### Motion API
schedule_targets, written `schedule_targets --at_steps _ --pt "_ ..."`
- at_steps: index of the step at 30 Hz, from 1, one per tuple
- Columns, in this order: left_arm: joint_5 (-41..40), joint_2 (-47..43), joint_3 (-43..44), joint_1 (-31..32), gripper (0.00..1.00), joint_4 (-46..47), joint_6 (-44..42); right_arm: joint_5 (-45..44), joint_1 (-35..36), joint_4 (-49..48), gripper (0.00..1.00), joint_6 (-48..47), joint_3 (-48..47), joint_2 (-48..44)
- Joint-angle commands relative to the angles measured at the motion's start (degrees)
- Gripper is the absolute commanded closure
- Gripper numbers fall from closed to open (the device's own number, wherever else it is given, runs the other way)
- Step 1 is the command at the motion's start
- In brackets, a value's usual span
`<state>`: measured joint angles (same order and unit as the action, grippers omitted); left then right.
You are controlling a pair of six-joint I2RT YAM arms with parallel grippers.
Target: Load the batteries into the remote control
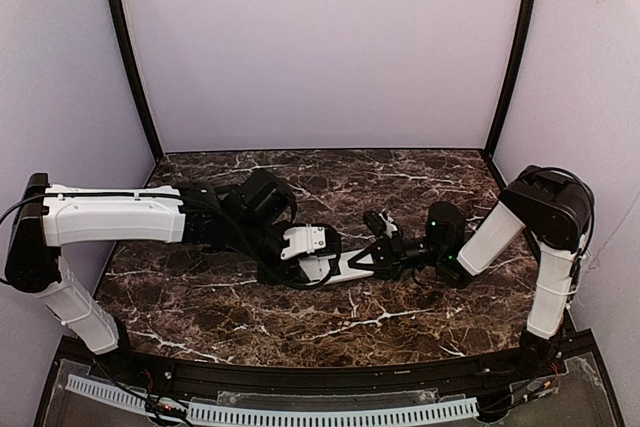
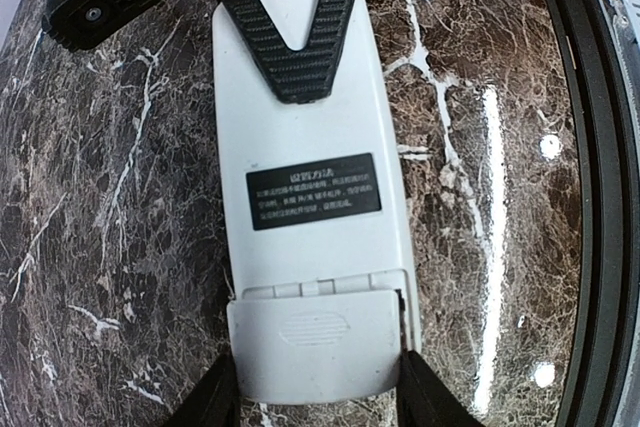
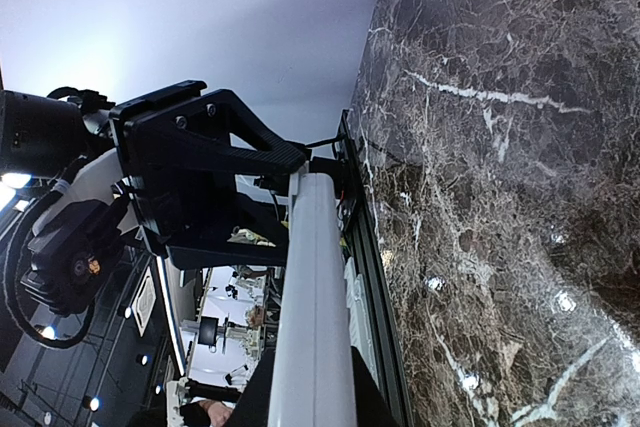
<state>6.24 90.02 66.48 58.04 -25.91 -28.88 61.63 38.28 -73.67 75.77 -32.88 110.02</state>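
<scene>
The right gripper (image 3: pixel 310 397) pinches the flat white plastic remote control (image 2: pixel 310 237); its ribbed white battery cover (image 2: pixel 315 342), held loose in the left gripper, hides the compartment, and the black rectangular label (image 2: pixel 313 191) carries tiny white print, unreadable.

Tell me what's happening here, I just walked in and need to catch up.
The right arm holds the remote control back side up over the marble table: the left gripper holds the battery cover over one end, the right gripper pinches the other end. The battery cover is off its seat. No batteries are in view.
</scene>
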Motion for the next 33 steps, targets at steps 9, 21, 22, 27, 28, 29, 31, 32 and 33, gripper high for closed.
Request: schedule_targets --at_steps 9,21,22,27,28,29,31,32,33 --pt "2.61 1.17 2.52 0.24 0.55 -2.55 2.33 -0.58 0.6 -3.84 1.0 0.21 0.14 -0.86" --pt "3.55 2.35 3.92 0.3 0.5 -3.92 3.44 -0.9 0.59 -4.42 1.0 0.26 0.72 -0.94" --pt "3.66 2.35 3.88 0.27 0.49 -3.99 3.36 -0.91 0.57 -4.46 1.0 0.28 0.67 -0.9" --pt "3.64 2.27 3.75 0.23 0.45 -3.97 3.33 -0.9 0.58 -5.17 1.0 0.56 0.67 -0.62" --pt "3.66 2.27 3.75 0.23 0.45 -3.97 3.34 -0.89 0.6 -5.39 1.0 0.69 0.71 -0.53" --pt "3.71 2.22 3.75 0.27 0.44 -3.97 3.28 -0.85 0.56 -5.43 1.0 0.7 0.69 -0.51" --pt "3.59 2.18 3.67 0.28 0.43 -4.0 3.13 -0.85 0.57 -5.58 1.0 0.72 0.84 -0.51" --pt "3.6 2.14 3.66 0.24 0.43 -3.98 3.13 -0.89 0.59 -5.54 1.0 0.72 0.84 -0.51" --pt "3.54 2.11 3.59 0.24 0.42 -3.93 3.09 -0.89 0.58 -5.59 1.0 0.76 0.85 -0.41"
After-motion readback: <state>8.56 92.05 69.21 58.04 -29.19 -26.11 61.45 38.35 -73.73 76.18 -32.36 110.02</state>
